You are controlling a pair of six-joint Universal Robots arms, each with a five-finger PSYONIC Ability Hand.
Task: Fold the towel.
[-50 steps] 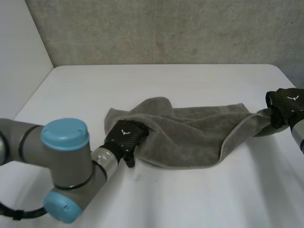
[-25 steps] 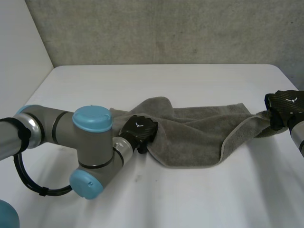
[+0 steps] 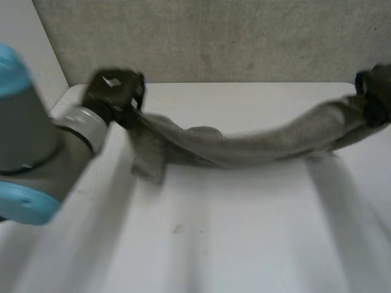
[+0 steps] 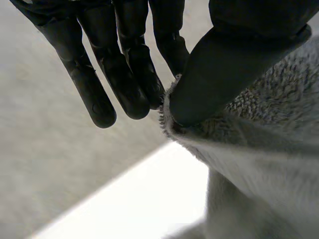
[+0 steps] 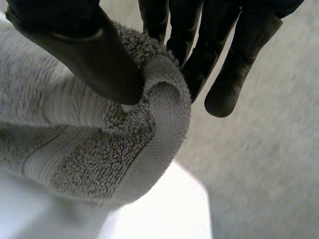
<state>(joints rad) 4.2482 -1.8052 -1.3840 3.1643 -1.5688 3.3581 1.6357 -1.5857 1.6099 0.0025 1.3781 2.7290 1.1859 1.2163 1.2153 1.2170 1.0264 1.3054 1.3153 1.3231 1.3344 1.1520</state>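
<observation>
The grey towel (image 3: 256,143) hangs stretched in a sagging band above the white table (image 3: 244,232), held at both ends. My left hand (image 3: 113,88) is raised at the far left and pinches one towel end (image 4: 259,129) between thumb (image 4: 224,64) and fingers (image 4: 124,74). Up at the far right, my right hand (image 3: 376,91) pinches the other end; its thumb (image 5: 84,55) presses the rolled towel edge (image 5: 149,124) against the fingers (image 5: 219,64). A loose flap (image 3: 149,162) droops below the left end down to the table.
A grey wall (image 3: 214,36) runs behind the table's far edge. My left arm (image 3: 30,152) with its light-blue caps looms large at the near left.
Both hands rose and lifted the towel off the table. The left hand closed on the towel's left end and swung up toward the far left; the towel went from a flat heap to a taut band.
</observation>
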